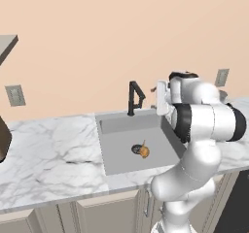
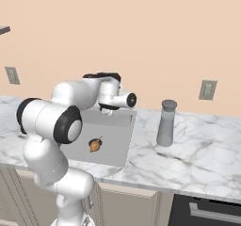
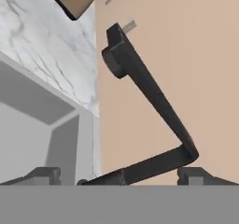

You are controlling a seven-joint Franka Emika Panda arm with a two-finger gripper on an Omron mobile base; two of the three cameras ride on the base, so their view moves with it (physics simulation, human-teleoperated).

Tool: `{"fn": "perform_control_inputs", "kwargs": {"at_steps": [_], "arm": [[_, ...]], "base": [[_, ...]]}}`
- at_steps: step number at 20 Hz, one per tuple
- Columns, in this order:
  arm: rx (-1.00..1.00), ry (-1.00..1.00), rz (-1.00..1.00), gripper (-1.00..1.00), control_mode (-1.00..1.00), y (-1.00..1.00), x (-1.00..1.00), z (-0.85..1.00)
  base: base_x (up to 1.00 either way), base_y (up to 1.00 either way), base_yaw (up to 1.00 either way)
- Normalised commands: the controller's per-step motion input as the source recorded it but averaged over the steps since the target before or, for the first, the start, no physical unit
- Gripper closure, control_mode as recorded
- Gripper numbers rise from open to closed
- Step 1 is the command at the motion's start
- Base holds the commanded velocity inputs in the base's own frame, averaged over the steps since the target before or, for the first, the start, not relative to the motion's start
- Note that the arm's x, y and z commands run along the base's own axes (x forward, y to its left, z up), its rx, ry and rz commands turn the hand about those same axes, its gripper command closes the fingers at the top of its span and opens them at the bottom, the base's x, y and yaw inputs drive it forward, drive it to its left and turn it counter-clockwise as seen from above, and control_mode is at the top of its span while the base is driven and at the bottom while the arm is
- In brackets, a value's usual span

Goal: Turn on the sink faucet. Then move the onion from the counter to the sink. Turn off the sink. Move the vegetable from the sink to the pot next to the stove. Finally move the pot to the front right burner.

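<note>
**Black faucet between spread tool tips, onion in sink**

Matte-black sink faucet fills the hand view, its bent neck running between the two dark fingertips. Tool is released, jaws wide, gripping nothing. Left base view: faucet stands at the back rim of the sink, white arm reaching toward it from the right. Golden-brown onion lies on the grey basin floor, near the middle, apart from the faucet. White marble worktop surrounds the sink. Grey lidded jar stands upright on the worktop right of the sink.
</note>
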Motion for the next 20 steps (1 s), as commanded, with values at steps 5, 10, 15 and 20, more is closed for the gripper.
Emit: {"fn": "perform_control_inputs", "kwargs": {"at_steps": [5, 10, 15, 20], "arm": [[0.00, 0.10, -0.11, -1.00, -1.00, 0.00, -0.31, 0.32], [0.00, 0.15, -0.17, -1.00, -1.00, 0.00, -0.30, 0.19], [0.00, 0.21, -0.19, -1.00, -1.00, 0.00, -0.19, 0.03], [0.00, 0.29, -0.20, -1.00, -1.00, 0.09, -0.01, -0.05]], "base": [[0.00, 0.00, 0.00], [0.00, 0.00, 0.00], [0.00, 0.00, 0.00], [0.00, 0.00, 0.00]]}}
